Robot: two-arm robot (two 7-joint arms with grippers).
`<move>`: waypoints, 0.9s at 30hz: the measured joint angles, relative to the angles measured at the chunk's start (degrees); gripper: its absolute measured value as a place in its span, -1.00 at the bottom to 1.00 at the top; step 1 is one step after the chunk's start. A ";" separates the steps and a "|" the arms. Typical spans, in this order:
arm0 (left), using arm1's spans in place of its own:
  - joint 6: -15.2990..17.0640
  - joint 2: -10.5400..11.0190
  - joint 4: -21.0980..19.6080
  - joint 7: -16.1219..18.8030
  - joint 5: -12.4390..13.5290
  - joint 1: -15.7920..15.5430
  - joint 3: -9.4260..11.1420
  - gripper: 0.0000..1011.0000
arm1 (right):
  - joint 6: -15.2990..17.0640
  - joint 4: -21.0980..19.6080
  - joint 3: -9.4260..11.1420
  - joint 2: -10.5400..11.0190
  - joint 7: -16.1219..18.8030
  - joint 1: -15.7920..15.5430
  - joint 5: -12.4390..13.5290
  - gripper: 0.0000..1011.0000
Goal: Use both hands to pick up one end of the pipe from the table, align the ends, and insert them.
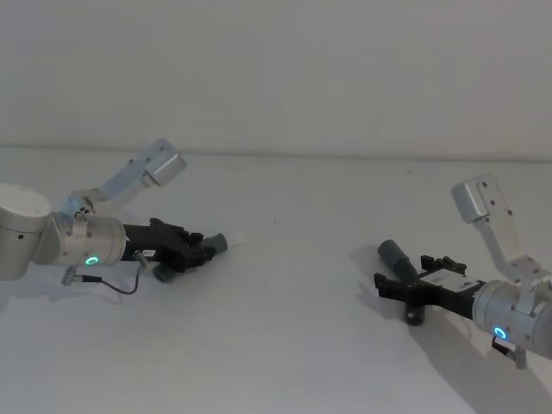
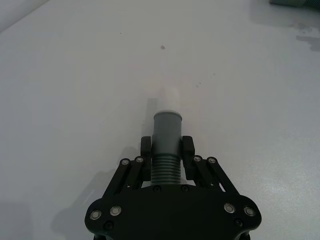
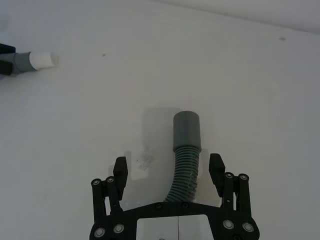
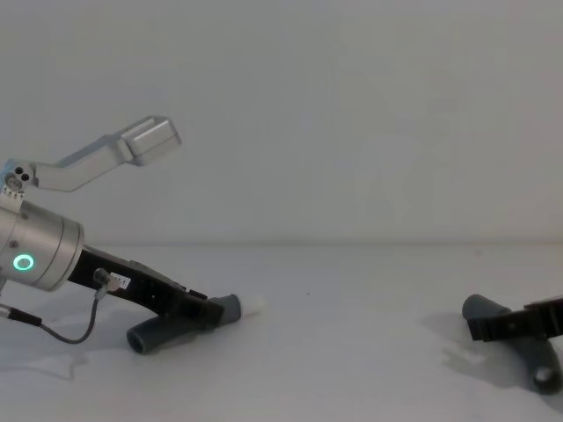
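On the white table [image 1: 285, 345] lie two dark grey corrugated pipe pieces. My left gripper [image 2: 167, 151] is shut on the piece with the white plug tip [image 2: 169, 98], its fingers [image 2: 146, 148] clasping just behind the grey cuff [image 2: 166, 127]. That piece [image 1: 222, 242] points toward the middle of the table, low over it [image 4: 230, 309]. At the right, my right gripper [image 3: 168, 166] stands open around the other piece [image 3: 185, 172], one finger on either side without touching. Its wide plain cuff [image 3: 187, 129] pokes out ahead of the fingers [image 1: 394, 255].
A pale wall rises behind the table's far edge [image 1: 285, 155]. The broad stretch of table between the two arms holds nothing. Silver arm links [image 1: 142, 172] [image 1: 487, 207] stick up behind each gripper.
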 joint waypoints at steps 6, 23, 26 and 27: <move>0.00 0.00 0.00 0.00 0.00 0.00 0.00 -0.31 | 0.09 0.70 -0.29 -0.08 0.49 0.17 -0.35 0.98; 0.00 0.00 0.00 0.00 0.00 0.00 0.00 -0.31 | 0.27 1.80 -0.70 -0.20 1.27 0.51 -0.95 0.67; 0.00 0.00 0.00 0.00 0.00 0.00 0.00 -0.31 | 0.29 1.87 -0.72 -0.22 1.33 0.52 -0.99 0.47; 0.00 0.00 0.00 0.00 0.00 0.00 0.00 -0.31 | 0.30 1.89 -0.73 -0.23 1.34 0.52 -1.00 0.38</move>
